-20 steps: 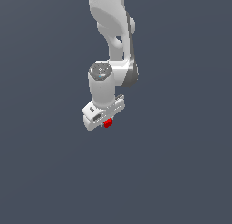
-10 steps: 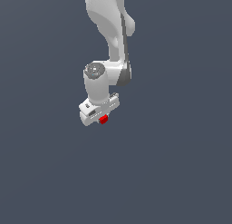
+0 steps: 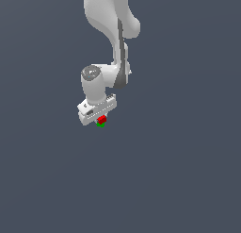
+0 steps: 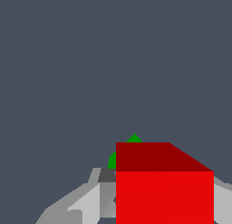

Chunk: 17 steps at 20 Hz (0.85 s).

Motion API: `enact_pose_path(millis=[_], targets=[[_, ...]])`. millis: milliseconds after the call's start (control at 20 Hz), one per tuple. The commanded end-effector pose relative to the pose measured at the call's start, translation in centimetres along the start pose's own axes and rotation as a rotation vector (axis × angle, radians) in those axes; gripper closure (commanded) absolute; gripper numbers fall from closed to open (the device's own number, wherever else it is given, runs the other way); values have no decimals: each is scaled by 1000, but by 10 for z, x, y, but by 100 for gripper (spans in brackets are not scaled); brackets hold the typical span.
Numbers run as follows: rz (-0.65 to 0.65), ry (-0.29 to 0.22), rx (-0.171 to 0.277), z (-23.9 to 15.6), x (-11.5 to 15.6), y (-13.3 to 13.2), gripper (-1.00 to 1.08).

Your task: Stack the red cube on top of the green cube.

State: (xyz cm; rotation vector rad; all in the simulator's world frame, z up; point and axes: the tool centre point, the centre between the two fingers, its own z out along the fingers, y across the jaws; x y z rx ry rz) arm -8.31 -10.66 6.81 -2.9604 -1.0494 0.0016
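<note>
The red cube (image 3: 101, 119) is held in my white gripper (image 3: 100, 118), which is shut on it. In the wrist view the red cube (image 4: 163, 187) fills the space between my fingers (image 4: 90, 200). The green cube (image 3: 100, 125) lies just under the red cube in the exterior view, mostly hidden by it. In the wrist view only a small corner of the green cube (image 4: 128, 143) shows past the red cube's edge. I cannot tell whether the two cubes touch.
The plain dark grey floor (image 3: 179, 170) lies all around. The white arm (image 3: 110, 34) reaches down from the upper part of the exterior view.
The gripper has moved with the red cube toward the exterior view's left and slightly up in the picture. The green cube now shows under the red cube.
</note>
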Motion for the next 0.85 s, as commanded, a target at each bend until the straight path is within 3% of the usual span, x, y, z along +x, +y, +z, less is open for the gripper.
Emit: enact_pose_path(millis=[0, 300, 350, 800], targets=[[-1, 1, -1, 4, -8, 0, 108], [-1, 1, -1, 6, -12, 1, 108], [-1, 1, -1, 6, -12, 1, -92], [-1, 1, -1, 6, -12, 1, -92]])
